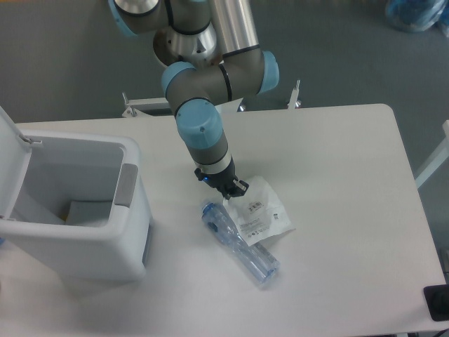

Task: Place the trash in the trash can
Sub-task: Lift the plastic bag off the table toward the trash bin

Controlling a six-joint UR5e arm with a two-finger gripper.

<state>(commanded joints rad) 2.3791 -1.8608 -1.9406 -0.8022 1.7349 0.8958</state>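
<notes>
Camera view: jaws pinched on the plastic wrapper's (261,215) edge, trash can (70,210) far left.

We note a white bench (337,154) over grey floor (337,56); a blue bag-like object (417,14) sits top right.

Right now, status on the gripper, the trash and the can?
Gripper shut on plastic packet edge. Clear bottle lying beside it, untouched. Trash can lid open, path clear.
</notes>
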